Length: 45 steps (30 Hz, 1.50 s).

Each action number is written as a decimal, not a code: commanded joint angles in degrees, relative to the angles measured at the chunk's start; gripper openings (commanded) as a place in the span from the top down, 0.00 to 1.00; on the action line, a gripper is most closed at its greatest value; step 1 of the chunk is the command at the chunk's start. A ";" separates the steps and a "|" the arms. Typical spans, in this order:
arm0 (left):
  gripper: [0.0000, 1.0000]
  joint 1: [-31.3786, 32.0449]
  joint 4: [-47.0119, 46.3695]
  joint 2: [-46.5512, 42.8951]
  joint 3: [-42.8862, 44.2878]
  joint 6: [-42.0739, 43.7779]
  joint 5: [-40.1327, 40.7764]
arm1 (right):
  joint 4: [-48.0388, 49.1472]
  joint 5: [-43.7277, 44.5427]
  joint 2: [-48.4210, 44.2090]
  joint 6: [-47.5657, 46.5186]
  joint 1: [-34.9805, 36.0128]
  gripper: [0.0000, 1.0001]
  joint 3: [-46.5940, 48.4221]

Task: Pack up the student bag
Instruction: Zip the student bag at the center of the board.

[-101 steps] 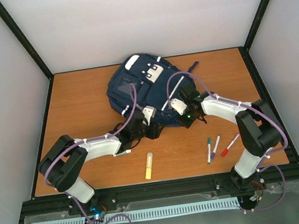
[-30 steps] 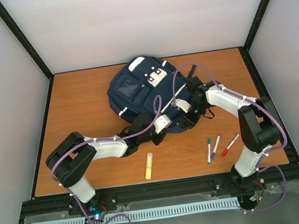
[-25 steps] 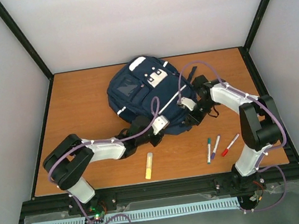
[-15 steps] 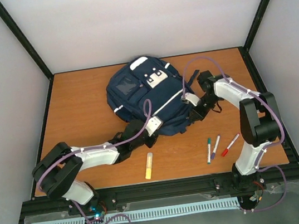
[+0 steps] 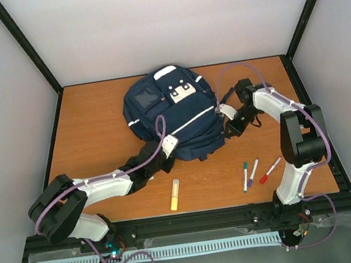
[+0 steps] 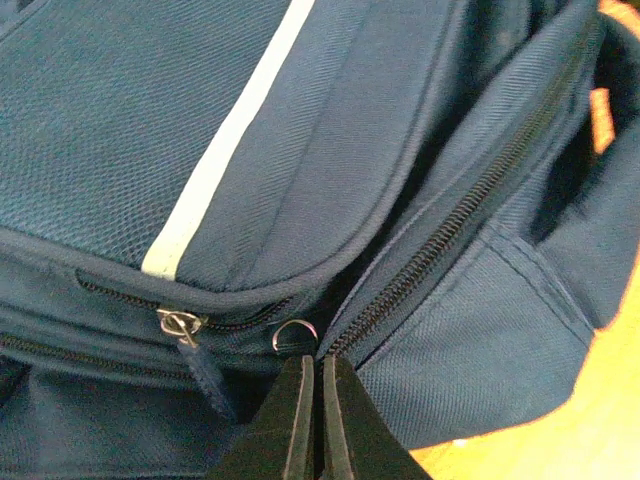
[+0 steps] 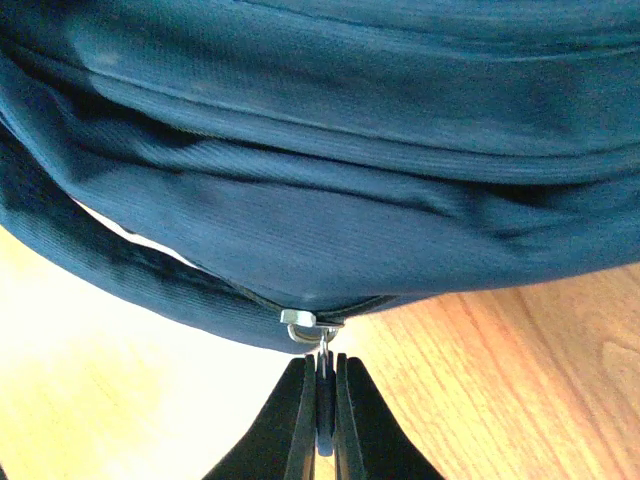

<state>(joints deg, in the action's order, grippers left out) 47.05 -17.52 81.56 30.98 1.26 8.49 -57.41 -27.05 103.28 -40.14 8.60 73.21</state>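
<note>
Metal zip pull (image 7: 322,343) — right claw (image 7: 320,366) pinching

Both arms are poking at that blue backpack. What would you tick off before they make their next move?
1. Is the right gripper shut on a zipper pull of the student bag: ok.
2. Does the left gripper, shut just below a zipper ring, hold anything: cannot tell.
3. Is the bag open for packing: no.
4. Do the yellow highlighter and three markers lie clear of both arms: ok.
5. Does the bag lie fully on the table: ok.
</note>
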 commanded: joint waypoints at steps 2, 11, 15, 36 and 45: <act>0.99 -4.50 3.50 -1.74 -1.08 -3.91 10.96 | 0.11 5.29 -0.98 -1.97 -2.32 0.97 -0.22; 0.55 -4.44 1.58 -15.29 -4.19 -4.53 -6.11 | 1.21 2.44 -5.97 -0.26 11.78 0.97 -6.41; 0.48 -3.39 2.30 -15.51 -2.46 -4.18 -13.49 | 0.70 -0.89 -6.49 2.23 17.34 0.97 -5.88; 0.64 1.05 3.98 5.65 11.14 0.22 -23.88 | 2.97 -5.93 -9.88 5.04 19.35 0.97 -9.59; 0.67 1.72 2.69 8.02 10.80 0.58 -20.24 | 2.92 -6.13 -10.97 5.03 19.18 0.97 -10.76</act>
<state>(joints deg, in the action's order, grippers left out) 48.27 -13.72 89.01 41.10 0.34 -13.43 -52.40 -30.61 94.56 -35.05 27.57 63.40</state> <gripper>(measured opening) 0.351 0.041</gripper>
